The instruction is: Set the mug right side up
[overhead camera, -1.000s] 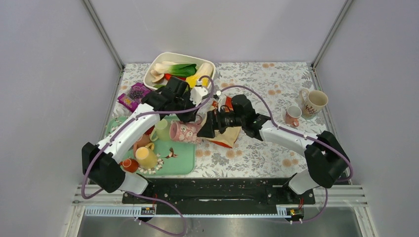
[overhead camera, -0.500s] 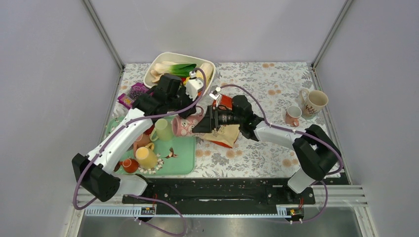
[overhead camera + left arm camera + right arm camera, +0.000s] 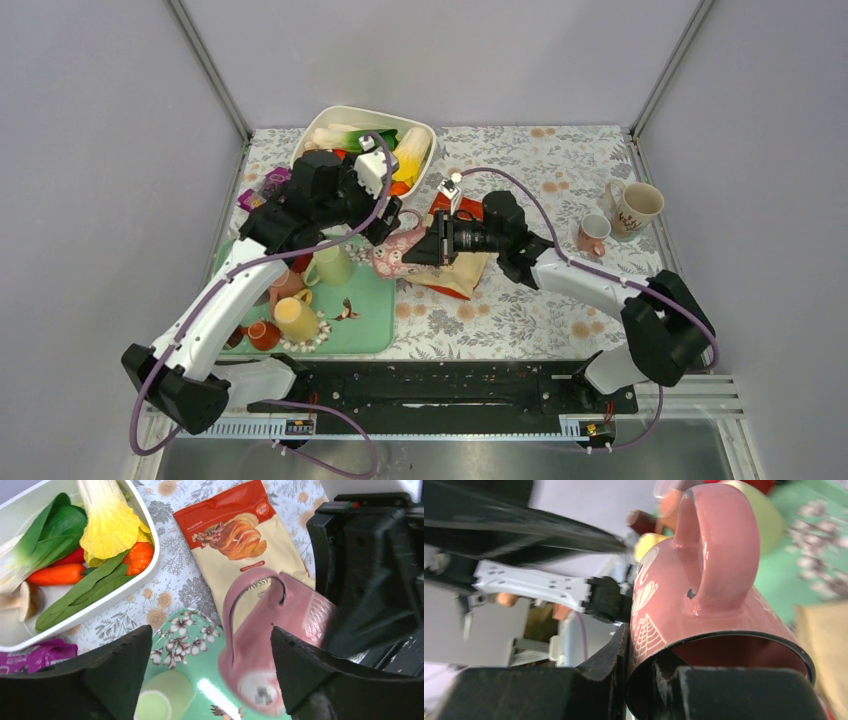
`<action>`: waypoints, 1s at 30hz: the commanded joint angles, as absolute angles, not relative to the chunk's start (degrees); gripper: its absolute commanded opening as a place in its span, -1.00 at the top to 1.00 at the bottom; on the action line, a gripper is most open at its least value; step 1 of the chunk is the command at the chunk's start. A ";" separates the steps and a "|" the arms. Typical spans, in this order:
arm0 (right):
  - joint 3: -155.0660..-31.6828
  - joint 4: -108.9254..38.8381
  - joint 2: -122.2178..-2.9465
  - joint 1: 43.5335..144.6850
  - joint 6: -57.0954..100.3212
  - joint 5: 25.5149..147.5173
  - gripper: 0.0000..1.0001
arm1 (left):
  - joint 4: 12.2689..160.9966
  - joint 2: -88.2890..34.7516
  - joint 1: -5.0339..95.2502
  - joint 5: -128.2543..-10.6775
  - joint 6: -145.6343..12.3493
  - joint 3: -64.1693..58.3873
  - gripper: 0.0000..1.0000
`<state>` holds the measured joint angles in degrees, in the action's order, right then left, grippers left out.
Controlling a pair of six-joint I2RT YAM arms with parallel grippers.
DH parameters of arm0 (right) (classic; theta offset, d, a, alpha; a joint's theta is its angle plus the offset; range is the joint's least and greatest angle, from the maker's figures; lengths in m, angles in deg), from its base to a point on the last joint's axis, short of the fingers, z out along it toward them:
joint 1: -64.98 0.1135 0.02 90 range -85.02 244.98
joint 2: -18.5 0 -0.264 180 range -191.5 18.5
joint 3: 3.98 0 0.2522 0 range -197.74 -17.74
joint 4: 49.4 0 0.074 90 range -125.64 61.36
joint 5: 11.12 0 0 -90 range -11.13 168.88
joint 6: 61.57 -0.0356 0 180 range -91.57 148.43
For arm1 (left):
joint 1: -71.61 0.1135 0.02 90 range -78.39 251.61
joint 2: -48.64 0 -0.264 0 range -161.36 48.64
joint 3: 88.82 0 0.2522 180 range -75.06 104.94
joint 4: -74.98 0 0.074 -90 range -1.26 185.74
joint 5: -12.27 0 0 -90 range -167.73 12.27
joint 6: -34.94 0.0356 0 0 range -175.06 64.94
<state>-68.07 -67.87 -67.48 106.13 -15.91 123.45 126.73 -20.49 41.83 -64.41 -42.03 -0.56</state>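
Note:
The pink mug (image 3: pixel 397 254) lies tilted on its side over the right edge of the green tray (image 3: pixel 372 325), handle up, mouth facing right. My right gripper (image 3: pixel 426 248) is shut on its rim; in the right wrist view one finger (image 3: pixel 611 662) presses the outer wall of the mug (image 3: pixel 716 575) and the other sits inside the mouth. My left gripper (image 3: pixel 383 218) hovers just above and behind the mug, open. In the left wrist view its gripper (image 3: pixel 210 637) stands wide apart around the mug (image 3: pixel 265 645) without touching it, the mug's base towards that camera.
On the tray stand a light green mug (image 3: pixel 334 265), a yellow cup (image 3: pixel 296 318) and a small red cup (image 3: pixel 262 333). A snack bag (image 3: pixel 466 272) lies under the right arm. A white vegetable dish (image 3: pixel 328 113) sits behind, a purple packet (image 3: pixel 271 184) left, two mugs (image 3: pixel 634 205) far right.
My left gripper opened, let go of the pink mug and drew back towards the dish. My right gripper closed on the mug's rim, and the mug shifted slightly right.

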 commanded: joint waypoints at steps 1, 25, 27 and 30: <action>-74.18 -40.87 -59.67 101.92 3.90 112.26 1.00 | 122.57 -15.26 41.99 -67.79 -38.68 -0.11 -0.97; -126.27 15.49 -97.07 69.84 38.18 74.16 1.00 | 141.29 -20.17 41.99 -68.99 -24.95 -8.24 -0.98; -127.97 17.00 -99.26 68.43 38.55 76.19 1.00 | 142.28 -20.56 41.98 -68.60 -24.41 -8.24 -0.98; -129.17 17.63 -101.52 66.73 37.77 80.13 1.00 | 143.94 -21.53 41.99 -69.42 -23.69 -7.93 -0.98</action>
<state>-123.84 14.86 -101.38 68.14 36.15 76.61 141.82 -20.97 41.89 -69.00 -25.65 -8.52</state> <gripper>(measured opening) 0.185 0.988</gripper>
